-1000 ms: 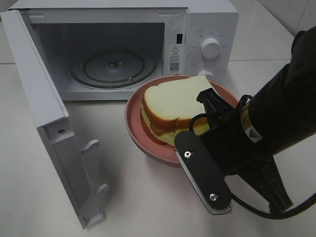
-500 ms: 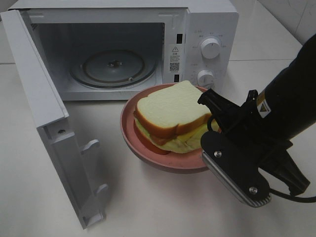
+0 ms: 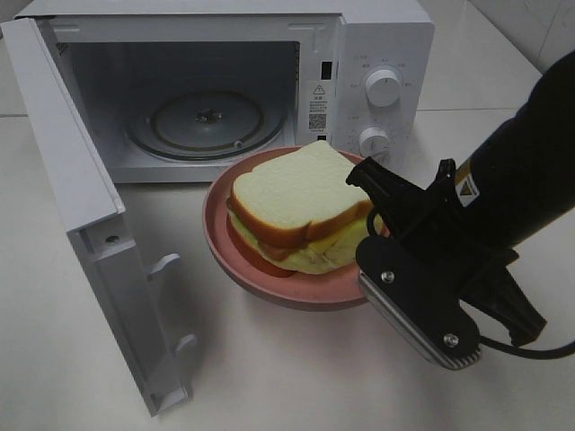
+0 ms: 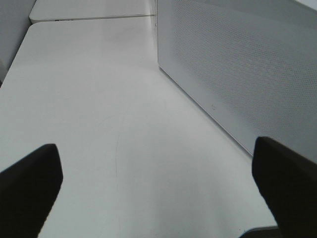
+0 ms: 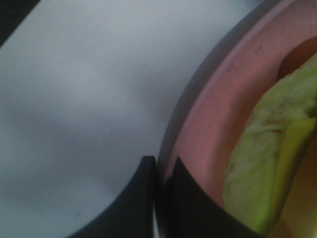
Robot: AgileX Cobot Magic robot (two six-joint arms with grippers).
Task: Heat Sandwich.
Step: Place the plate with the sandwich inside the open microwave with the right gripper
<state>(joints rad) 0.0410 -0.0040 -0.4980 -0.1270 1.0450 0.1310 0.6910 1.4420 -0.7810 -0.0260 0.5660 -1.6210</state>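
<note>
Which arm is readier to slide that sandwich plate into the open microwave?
Right. The right hand grips the pink plate by its rim, sandwich aboard, before the open microwave. The left hand hangs open and empty, no plate in its view.

Black arm (image 3: 526,166) (yellow warning sticker (image 3: 465,180)), two-screw black claw (image 3: 370,187), thin cable (image 3: 526,353).

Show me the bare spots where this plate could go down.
Bare: the glass turntable inside the microwave; the table between the open door and the pink plate. Crowded: by the dials, where the right gripper holds that plate.
</note>
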